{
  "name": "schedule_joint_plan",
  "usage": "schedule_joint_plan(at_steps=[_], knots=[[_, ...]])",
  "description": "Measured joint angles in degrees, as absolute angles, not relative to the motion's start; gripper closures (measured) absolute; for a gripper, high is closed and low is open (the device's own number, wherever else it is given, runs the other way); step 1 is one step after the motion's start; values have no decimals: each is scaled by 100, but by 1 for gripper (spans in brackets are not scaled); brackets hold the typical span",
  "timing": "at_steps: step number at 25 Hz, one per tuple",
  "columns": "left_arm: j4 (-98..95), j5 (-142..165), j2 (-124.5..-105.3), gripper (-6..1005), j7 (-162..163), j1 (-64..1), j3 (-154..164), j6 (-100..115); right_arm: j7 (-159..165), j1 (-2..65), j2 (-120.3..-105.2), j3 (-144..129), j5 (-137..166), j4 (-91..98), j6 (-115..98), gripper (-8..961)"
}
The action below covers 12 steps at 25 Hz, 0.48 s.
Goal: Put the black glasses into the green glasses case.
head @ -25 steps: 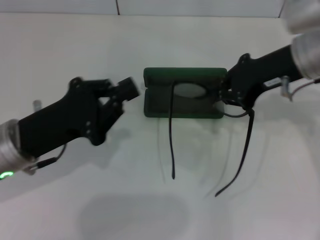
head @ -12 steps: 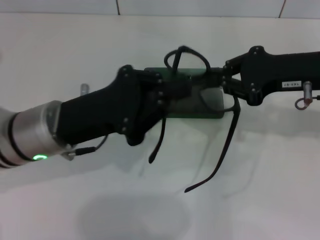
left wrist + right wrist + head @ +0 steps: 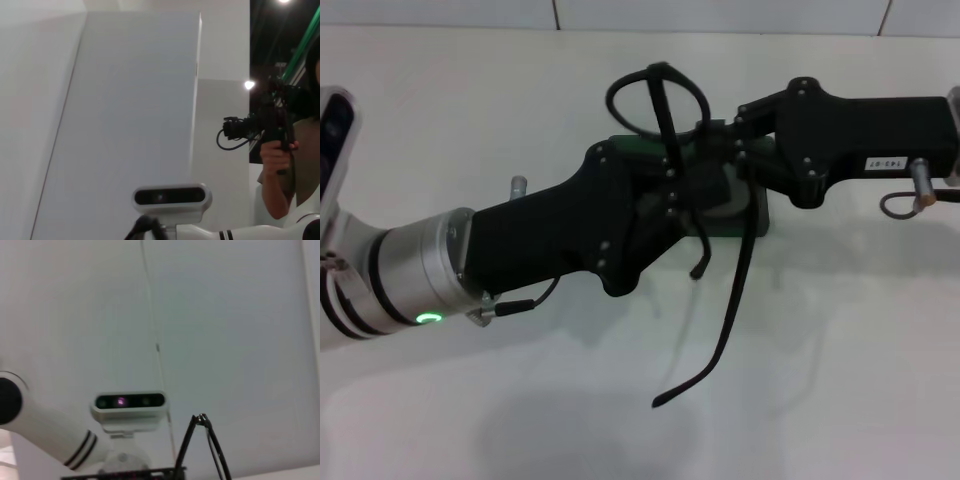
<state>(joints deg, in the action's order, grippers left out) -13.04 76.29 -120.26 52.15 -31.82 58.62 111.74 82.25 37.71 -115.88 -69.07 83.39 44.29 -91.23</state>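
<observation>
Nearest you, one temple arm of the black glasses (image 3: 672, 150) trails down toward the counter (image 3: 840, 380), its curved tip hanging free on the near side. Follow it up and you reach your right hand; your left hand (image 3: 685, 195) is coming in from the left and crowding over the green glasses case (image 3: 757, 215). Its fingers are pinched nearly shut. Opposite, your right hand (image 3: 725, 140) reaches in from the right at the same spot, also pinched nearly shut, and it seems to carry the frame at the bridge end.

The glasses sit above the case, not in it: one lens ring stands up on the far side of both hands, the temples still unfolded and pointing near. The case runs left to right, only a green sliver showing between the hands. So the long temples lie across the case's long axis. You'd likely need them folded first. Both hands are about equally close.
</observation>
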Motion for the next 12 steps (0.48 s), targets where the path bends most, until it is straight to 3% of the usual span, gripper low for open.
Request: schedule_joint_plan(at_steps=[12], knots=[[-1221, 7561, -12032, 980, 5203, -3171, 5827, 11030, 8162, 3889, -11601, -7048, 8302, 4234, -9251, 897]])
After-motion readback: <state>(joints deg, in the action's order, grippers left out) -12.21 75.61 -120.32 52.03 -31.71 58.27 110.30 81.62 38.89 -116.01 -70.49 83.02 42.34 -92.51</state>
